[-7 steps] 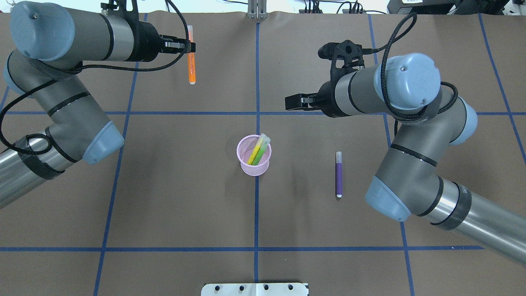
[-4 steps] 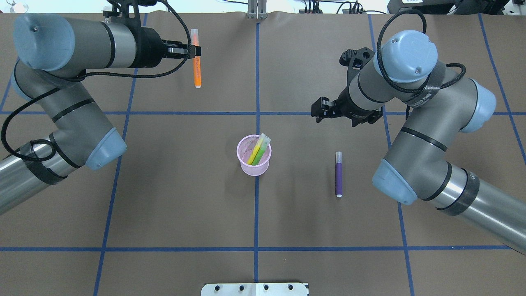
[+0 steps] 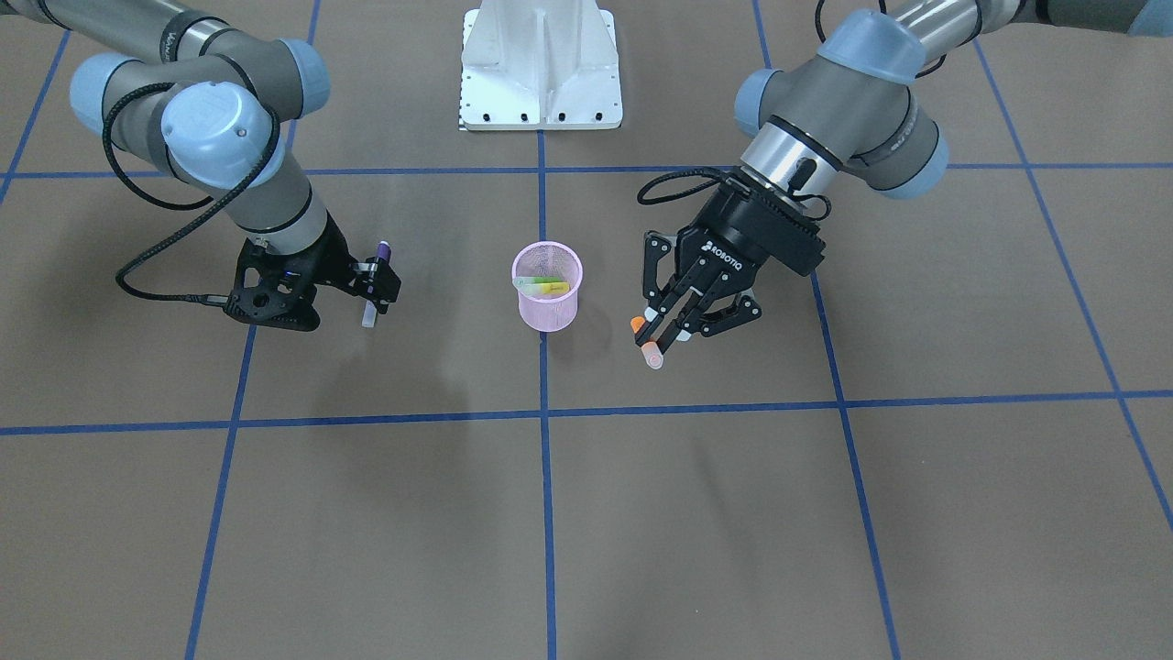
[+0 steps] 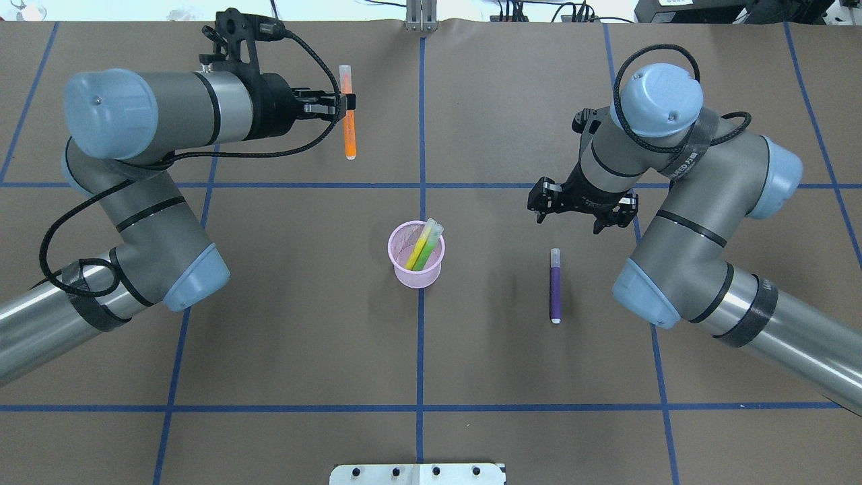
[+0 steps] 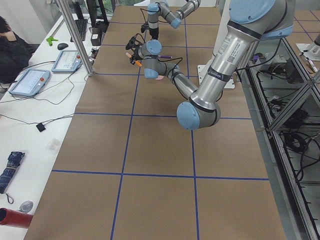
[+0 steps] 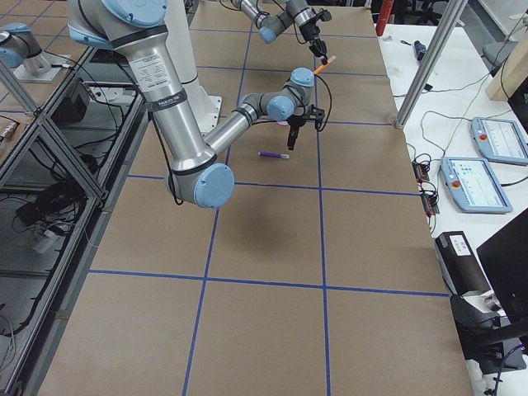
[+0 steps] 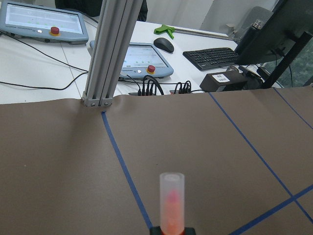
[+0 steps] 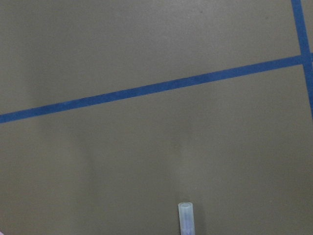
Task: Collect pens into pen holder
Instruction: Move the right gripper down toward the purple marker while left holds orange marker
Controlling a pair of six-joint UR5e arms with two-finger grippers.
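In left end effector (image 4: 346,104), orange pen (image 4: 349,138)

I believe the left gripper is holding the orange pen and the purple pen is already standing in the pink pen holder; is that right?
Not quite: the overhead view shows the purple pen lying on the table beside the pink pen holder, not in it. The left gripper does hold the orange pen.

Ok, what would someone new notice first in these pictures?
The left gripper holding an orange pen above the table's far side. Next, the pink pen holder at the centre with two pens inside, and the purple pen lying near the right gripper.
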